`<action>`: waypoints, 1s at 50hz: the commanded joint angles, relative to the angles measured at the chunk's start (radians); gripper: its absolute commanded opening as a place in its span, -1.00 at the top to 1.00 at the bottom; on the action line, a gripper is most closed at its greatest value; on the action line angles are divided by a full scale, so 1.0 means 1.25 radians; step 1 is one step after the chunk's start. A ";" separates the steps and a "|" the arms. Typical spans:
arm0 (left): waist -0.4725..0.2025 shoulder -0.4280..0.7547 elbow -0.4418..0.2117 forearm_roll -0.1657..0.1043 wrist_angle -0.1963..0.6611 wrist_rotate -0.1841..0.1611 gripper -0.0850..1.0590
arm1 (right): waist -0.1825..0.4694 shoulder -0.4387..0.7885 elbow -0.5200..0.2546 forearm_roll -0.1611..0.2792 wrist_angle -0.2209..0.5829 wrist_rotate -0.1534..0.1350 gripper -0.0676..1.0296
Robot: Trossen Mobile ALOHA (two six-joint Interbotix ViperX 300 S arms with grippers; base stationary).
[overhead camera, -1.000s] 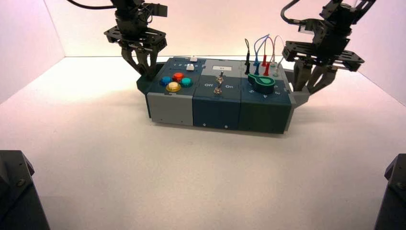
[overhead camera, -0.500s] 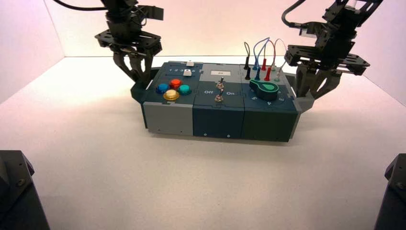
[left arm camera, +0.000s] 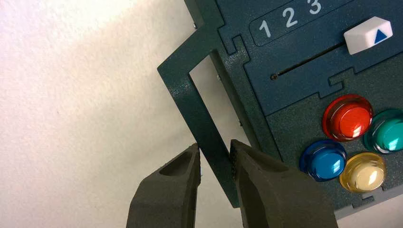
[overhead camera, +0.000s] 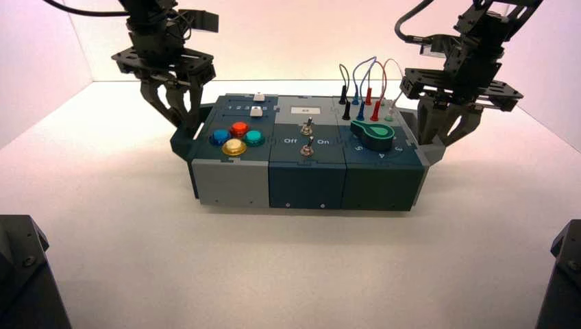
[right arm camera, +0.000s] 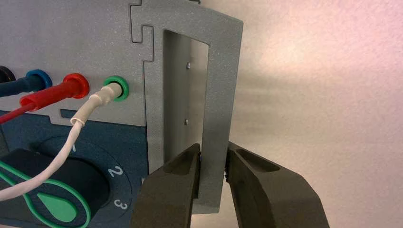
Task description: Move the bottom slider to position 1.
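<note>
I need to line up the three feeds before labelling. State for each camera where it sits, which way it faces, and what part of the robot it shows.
High view: above and behind the arms, looking down at the box; shows left gripper and right gripper.
Left wrist view: on the left arm, looking along its fingers clamped on the box's left handle; the bottom slider and digit 1 show.
Right wrist view: on the right arm, fingers clamped on the right handle.
Shared: both handles also appear in the high view.

light: bright, from rear | glare: coloured buttons (left arm camera: 349,142) | shadow: under box (overhead camera: 305,185) front
</note>
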 commanded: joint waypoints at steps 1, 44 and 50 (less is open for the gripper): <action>-0.020 -0.037 -0.001 -0.007 0.001 0.006 0.90 | 0.026 -0.029 0.007 0.015 -0.002 0.000 0.92; -0.080 0.012 0.040 -0.050 -0.026 -0.002 0.90 | 0.027 -0.052 0.045 0.020 -0.009 -0.005 0.92; -0.083 0.010 0.039 -0.050 -0.033 -0.002 0.90 | 0.029 -0.053 0.040 0.020 -0.010 -0.005 0.91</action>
